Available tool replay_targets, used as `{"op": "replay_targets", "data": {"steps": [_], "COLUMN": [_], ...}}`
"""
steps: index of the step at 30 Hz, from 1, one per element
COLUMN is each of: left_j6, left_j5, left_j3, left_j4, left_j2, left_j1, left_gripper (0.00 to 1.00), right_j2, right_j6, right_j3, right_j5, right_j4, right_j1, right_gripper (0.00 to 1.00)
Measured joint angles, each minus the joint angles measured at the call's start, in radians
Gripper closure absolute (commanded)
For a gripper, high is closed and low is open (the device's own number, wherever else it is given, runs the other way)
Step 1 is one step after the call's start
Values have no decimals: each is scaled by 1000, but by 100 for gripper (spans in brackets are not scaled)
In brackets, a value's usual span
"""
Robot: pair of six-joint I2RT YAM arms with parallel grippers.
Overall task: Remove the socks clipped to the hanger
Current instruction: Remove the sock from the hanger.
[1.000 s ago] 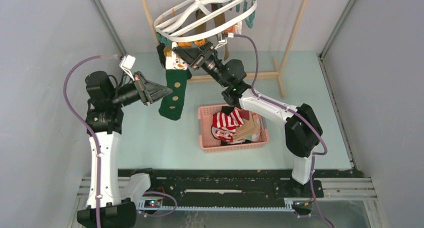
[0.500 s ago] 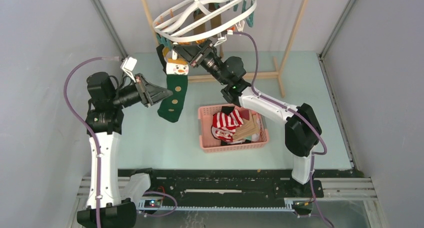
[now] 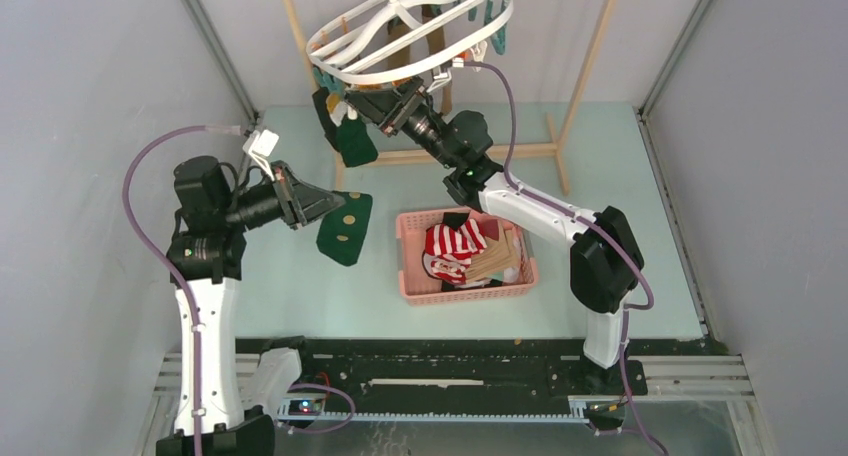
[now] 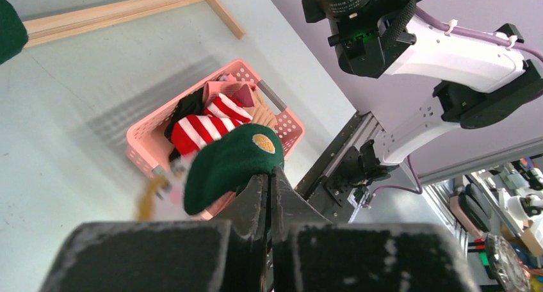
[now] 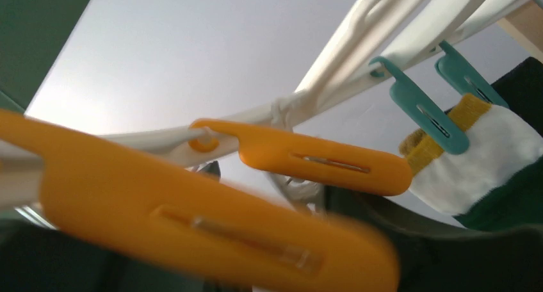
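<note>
Left claw [image 3: 335, 201] [image 4: 269, 177]: closed, pinching the middle of one side of a green sock [image 3: 343, 238] [image 4: 227, 164] with yellow dots. The sock is off the hanger [image 3: 350, 71] and droops from the fingers over the table [image 3: 300, 296], just left of the basket [image 3: 403, 256]. Cannot tell whether its low end touches the table.

Right claw [image 3: 372, 104]: raised under the hanger's near rim, among the clips. Its wrist view is filled by two orange clips [image 5: 307, 161], the nearer one blurred, so the jaws are hidden; they are open.

Second sock [image 3: 352, 144] [image 5: 474, 170] (green, with a white band and yellow cuff): clipped to the hanger by a teal clip [image 5: 419, 109], hanging just beside the right claw.

Basket, pink, on the table between the arms: holds a striped sock [image 3: 452, 244] in red and white, a tan sock [image 3: 497, 258] beside it, and some dark fabric.

Wooden rack [image 3: 590, 66] stands behind and carries the hanger.
</note>
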State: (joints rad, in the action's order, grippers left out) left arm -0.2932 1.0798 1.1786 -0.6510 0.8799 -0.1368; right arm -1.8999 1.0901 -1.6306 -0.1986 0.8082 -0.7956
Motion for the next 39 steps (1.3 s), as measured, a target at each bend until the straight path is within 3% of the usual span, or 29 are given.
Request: {"op": "replay_targets", "data": {"steps": [1, 2, 21, 31, 37, 39], "left_j6": [11, 21, 85, 79, 72, 66], "left_j5": [-3, -5, -39, -40, -40, -39], "left_j3": [0, 0, 13, 28, 28, 28], "left_j4": [-10, -18, -70, -67, -66, -66], "left_j2": [-6, -11, -22, -22, -27, -28], "left_j1": [0, 0, 2, 2, 2, 2], "left_gripper": [100, 100, 100, 100, 100, 100], "right_j2": [0, 0, 226, 301, 306, 306], "right_j6": [4, 0, -175, -382, -468, -497], "right_j3": [1, 5, 449, 540, 540, 540], "right_j5": [-10, -21, -179, -269, -282, -282], "right_j4": [-5, -7, 32, 67, 55, 33], "right_j1": [0, 0, -59, -156, -181, -190], "right_gripper": [7, 1, 1, 13, 38, 53]}}
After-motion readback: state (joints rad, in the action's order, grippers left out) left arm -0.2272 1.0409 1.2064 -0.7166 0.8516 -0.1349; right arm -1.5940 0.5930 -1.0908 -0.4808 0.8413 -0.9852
